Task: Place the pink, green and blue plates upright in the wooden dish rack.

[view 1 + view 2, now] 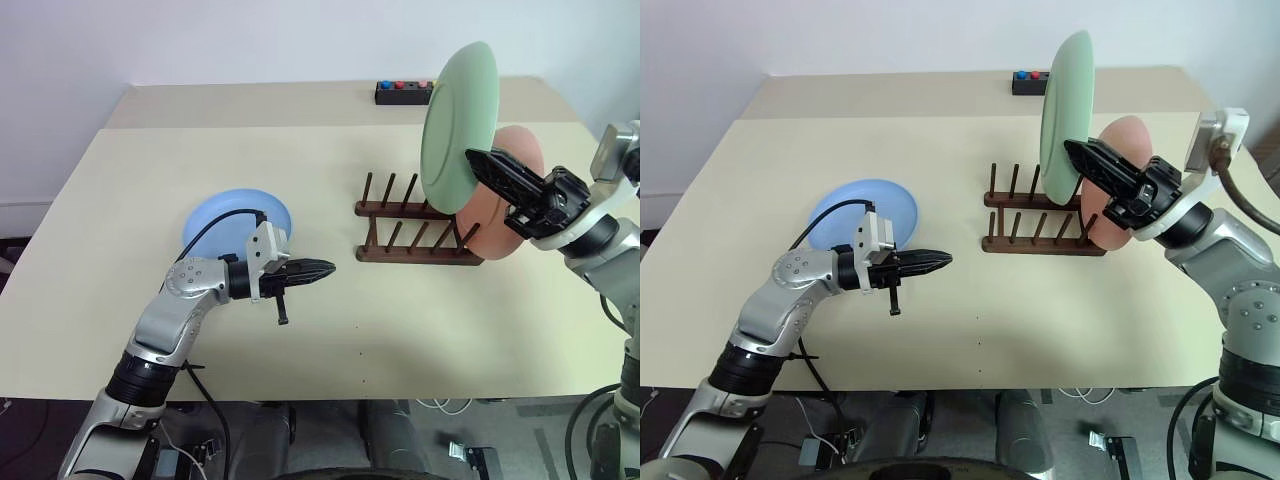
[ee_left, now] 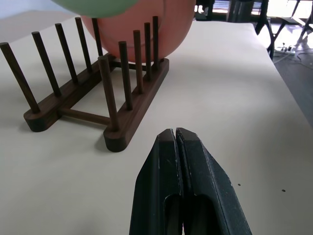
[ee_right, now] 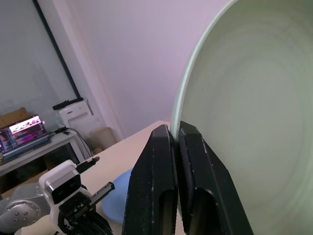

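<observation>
My right gripper (image 1: 478, 160) is shut on the rim of the green plate (image 1: 457, 125), holding it nearly upright in the air above the wooden dish rack (image 1: 415, 233). The plate's rim runs between the fingers (image 3: 161, 196) in the right wrist view. The pink plate (image 1: 505, 205) stands upright in the rack's right end, behind the green one. Flat on the table at the left lies the blue plate (image 1: 236, 223). My left gripper (image 1: 325, 270) is shut and empty, level over the table between the blue plate and the rack, pointing at the rack (image 2: 93, 93).
A small black box with coloured buttons (image 1: 403, 92) sits at the table's far edge behind the rack. The beige table (image 1: 420, 340) has bare room in front of the rack and at the far left. A black cable loops over the blue plate.
</observation>
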